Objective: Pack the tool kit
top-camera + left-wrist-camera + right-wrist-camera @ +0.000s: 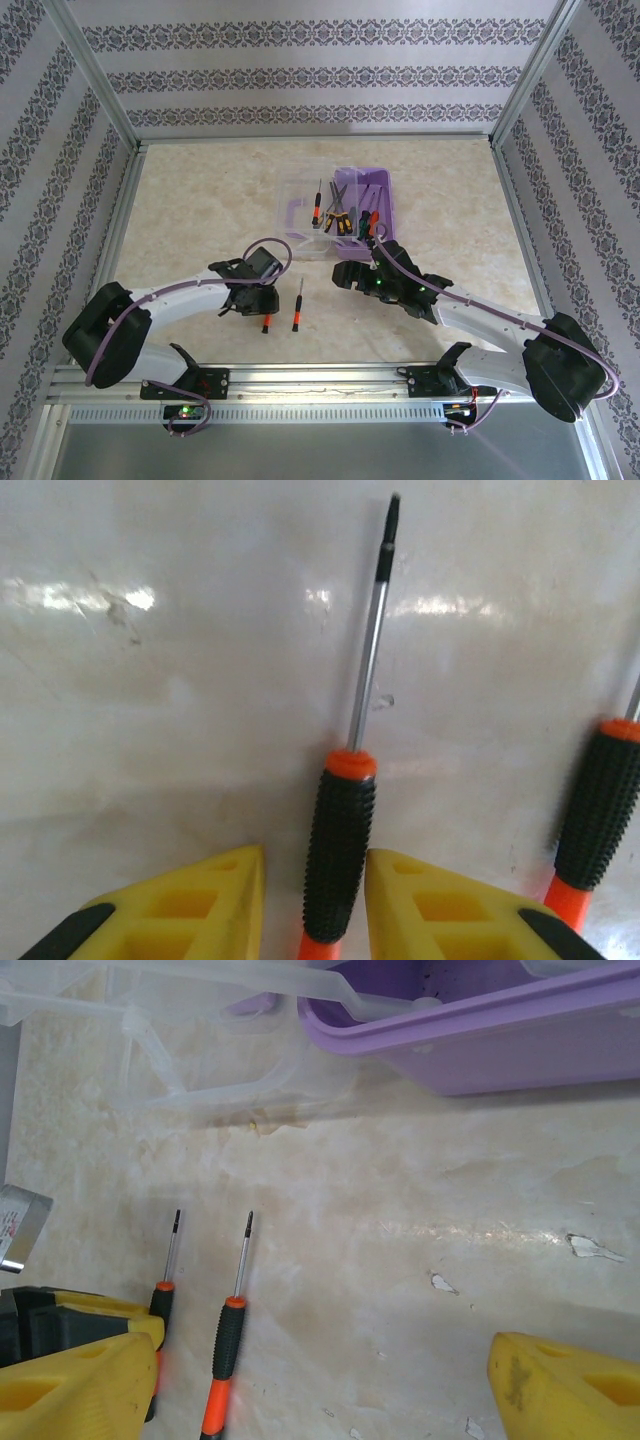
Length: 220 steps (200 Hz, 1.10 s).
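Screwdriver [341, 820], black ribbed grip, orange collar; left hand [313, 865] loosely straddles it; right hand [320, 1355] gapes empty.

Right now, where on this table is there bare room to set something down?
Bare table lies left of the clear lid and right of the purple box. Crowded: the middle, with two loose screwdrivers, left gripper and right gripper.

The purple box [372, 190] sits open at the far middle of the desk [200, 200], its clear lid [298, 212] folded flat to its left. A bunch of tools [347, 222] with black, yellow, green and red handles lies at its near end. One orange-handled screwdriver [317, 210] lies where box and lid meet. Nearer, the left loose screwdriver [340, 840] and the right loose screwdriver [297, 308] lie side by side, tips pointing away, each with a black ribbed grip and an orange collar.
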### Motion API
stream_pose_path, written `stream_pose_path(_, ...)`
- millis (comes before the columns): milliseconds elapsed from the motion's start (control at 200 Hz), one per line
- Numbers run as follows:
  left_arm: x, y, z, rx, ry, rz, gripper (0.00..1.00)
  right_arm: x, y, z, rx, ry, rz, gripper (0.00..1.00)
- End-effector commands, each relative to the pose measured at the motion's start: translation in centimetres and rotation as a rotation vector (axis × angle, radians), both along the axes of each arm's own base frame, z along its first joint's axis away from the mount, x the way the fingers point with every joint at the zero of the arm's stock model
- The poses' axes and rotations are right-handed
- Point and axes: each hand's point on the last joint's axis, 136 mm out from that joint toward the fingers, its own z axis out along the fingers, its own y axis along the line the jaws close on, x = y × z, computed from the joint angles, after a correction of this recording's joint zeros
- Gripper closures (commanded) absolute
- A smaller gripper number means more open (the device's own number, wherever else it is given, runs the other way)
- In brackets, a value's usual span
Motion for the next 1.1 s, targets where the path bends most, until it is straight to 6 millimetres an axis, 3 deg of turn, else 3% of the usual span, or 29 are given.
stream_pose_path(0,0.0,0.9,0.1,0.079,-0.001,-0.007,0.72,0.3,0.5,0.6,0.008,-0.021,-0.005,0.14)
stream_pose_path(585,-1.4,3.2,-1.4,0.216,0.060,-0.042,0.82,0.3,0.4,0.8,0.020,-0.027,-0.010,0.15)
stream_pose_path(694,-1.0,3.9,-1.1,0.247,0.017,-0.021,0.91,0.3,0.4,1.0,0.019,-0.034,-0.010,0.15)
stream_pose_path(929,-1.0,4.1,-0.8,0.246,0.000,-0.032,0.86,0.3,0.0,1.3,0.018,-0.048,-0.021,0.15)
stream_pose_path(1094,-1.2,3.6,-1.0,0.219,0.008,-0.034,0.90,0.3,0.1,1.5,0.023,-0.052,-0.019,0.15)
